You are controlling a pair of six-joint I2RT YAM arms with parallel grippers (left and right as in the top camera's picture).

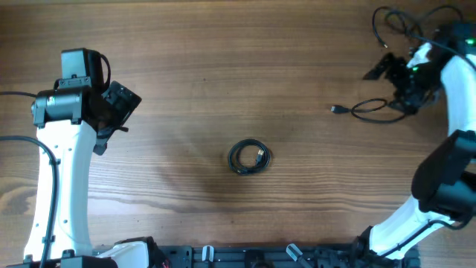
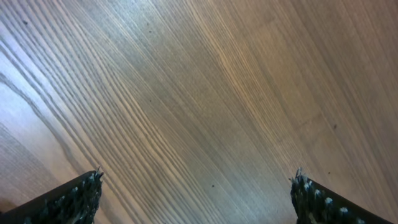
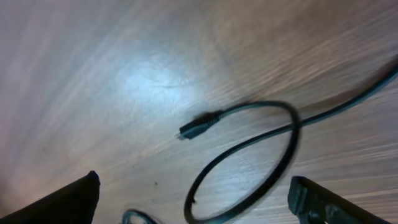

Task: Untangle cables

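Note:
A small coiled bundle of thin black cables (image 1: 249,157) lies at the middle of the table. One loose cable (image 1: 366,109) lies at the right in a loop, its plug (image 1: 336,109) pointing left. My right gripper (image 1: 392,85) hovers open just over that strand. In the right wrist view the loop (image 3: 293,134) and plug (image 3: 196,127) lie on the wood between and beyond the open jaws (image 3: 194,193), with nothing held. My left gripper (image 1: 117,108) is far left, open and empty (image 2: 196,190), over bare wood.
More thin black cable loops (image 1: 393,21) lie at the far right corner, behind the right arm (image 1: 454,141). The left arm (image 1: 63,156) stands along the left edge. A black rail (image 1: 253,257) runs along the front edge.

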